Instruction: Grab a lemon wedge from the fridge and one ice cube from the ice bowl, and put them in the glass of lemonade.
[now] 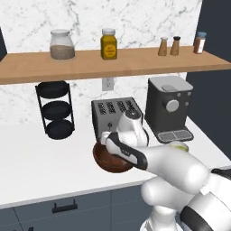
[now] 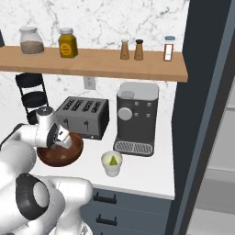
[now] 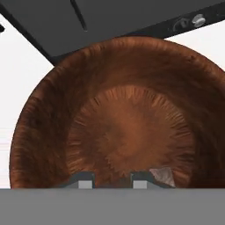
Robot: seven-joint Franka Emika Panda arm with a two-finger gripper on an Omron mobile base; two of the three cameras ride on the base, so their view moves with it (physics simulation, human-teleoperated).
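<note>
The reddish-brown wooden ice bowl lies right under my gripper, which reaches down into it. The two fingertips stand a little apart, with bare wood between them. A pale ice cube rests on the bowl's floor just beside the right fingertip, outside the gap. From the right base view, the gripper dips into the ice bowl in front of the toaster. The glass of lemonade stands to the bowl's right, and a lemon wedge sits in it. The dark grey fridge rises at the far right.
A grey toaster stands directly behind the ice bowl. A coffee machine stands behind the glass. A black tiered rack is at the back left. A wooden shelf with jars and shakers runs overhead.
</note>
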